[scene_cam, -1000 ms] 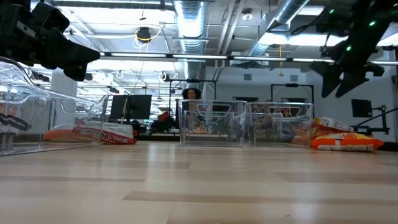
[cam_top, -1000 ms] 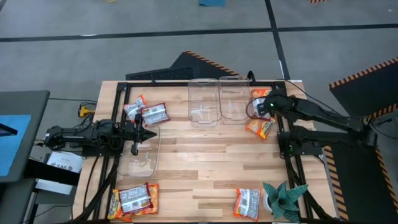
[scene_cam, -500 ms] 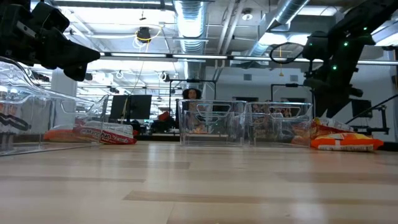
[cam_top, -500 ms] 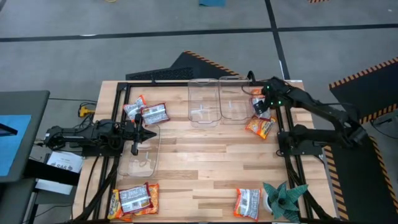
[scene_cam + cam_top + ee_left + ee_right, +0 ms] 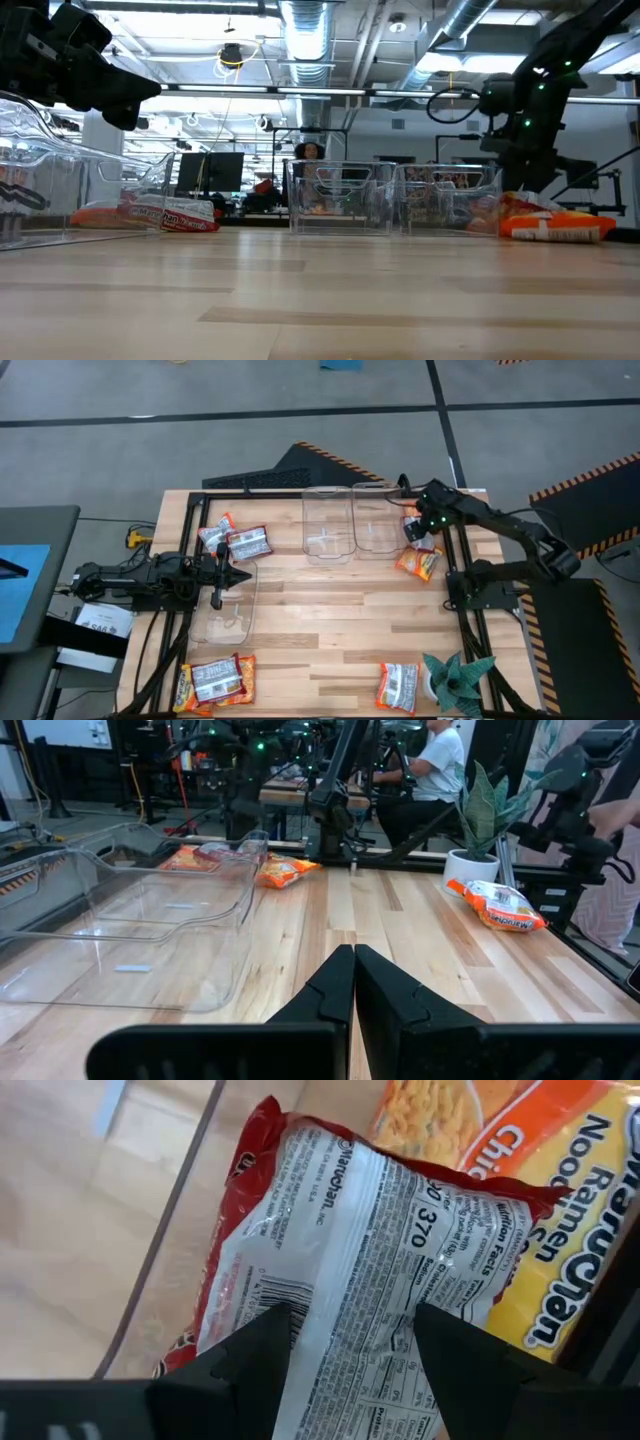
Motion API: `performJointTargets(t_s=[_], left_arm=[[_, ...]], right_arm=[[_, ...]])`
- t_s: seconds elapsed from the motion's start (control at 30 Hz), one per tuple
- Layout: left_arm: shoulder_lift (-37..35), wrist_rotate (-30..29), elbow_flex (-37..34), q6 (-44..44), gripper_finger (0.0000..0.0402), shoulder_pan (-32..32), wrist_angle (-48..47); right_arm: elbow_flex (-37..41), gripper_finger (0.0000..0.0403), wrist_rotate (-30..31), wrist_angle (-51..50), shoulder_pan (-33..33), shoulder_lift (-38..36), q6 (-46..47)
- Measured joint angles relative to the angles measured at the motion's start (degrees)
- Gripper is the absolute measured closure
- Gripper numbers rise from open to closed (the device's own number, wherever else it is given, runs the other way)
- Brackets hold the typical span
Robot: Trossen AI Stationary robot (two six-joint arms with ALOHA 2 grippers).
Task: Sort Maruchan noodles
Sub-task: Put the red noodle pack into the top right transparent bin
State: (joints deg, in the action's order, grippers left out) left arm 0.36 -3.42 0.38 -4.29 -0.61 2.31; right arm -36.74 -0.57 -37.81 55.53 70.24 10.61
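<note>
My right gripper (image 5: 350,1365) (image 5: 418,528) is open and points down at a white-silver packet with red print (image 5: 340,1250) by the table's far right corner. Its two fingers stand on either side of that packet. An orange-yellow packet (image 5: 520,1180) (image 5: 418,563) lies right beside it, partly under it. My left gripper (image 5: 353,982) (image 5: 240,574) is shut on nothing and hovers at the table's left side, beside a clear bin (image 5: 225,610). Other packets lie flat at far left (image 5: 235,542), near left (image 5: 212,680) and near right (image 5: 398,685). My right gripper comes at the white-silver packet from above, one finger (image 5: 250,1370) over each long side. The packet lies flat on the table and on the orange-yellow packet. I cannot tell whether the fingers touch it.
Two clear bins (image 5: 328,525) (image 5: 378,520) stand side by side at the far middle; the right one's wall (image 5: 170,1220) runs close to the white-silver packet. A teal spiky plant (image 5: 458,678) stands at the near right corner. Bare wood spans the table's middle.
My right gripper has come down from well above the table toward the packets by the far right corner, and it now hangs low over them. The packets and bins have stayed put.
</note>
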Motion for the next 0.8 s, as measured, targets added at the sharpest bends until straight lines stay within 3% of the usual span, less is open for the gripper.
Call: performJointTargets(t_s=[0.17, 0.43, 0.8], left_arm=[[0.0, 0.0, 0.0, 0.0, 0.0401, 0.01, 0.02], [-0.02, 0.0, -0.02, 0.0, 0.0401, 0.01, 0.0], [0.0, 0.0, -0.02, 0.0, 0.0402, -0.01, 0.01]], right_arm=[[0.17, 0.0202, 2.21, 0.36, -0.01, -0.06, 0.04], [0.28, 0.0384, 2.61, 0.19, 0.02, -1.45, -0.1], [-3.11, 0.0396, 2.5, -5.43, -1.26, -7.15, -0.59]])
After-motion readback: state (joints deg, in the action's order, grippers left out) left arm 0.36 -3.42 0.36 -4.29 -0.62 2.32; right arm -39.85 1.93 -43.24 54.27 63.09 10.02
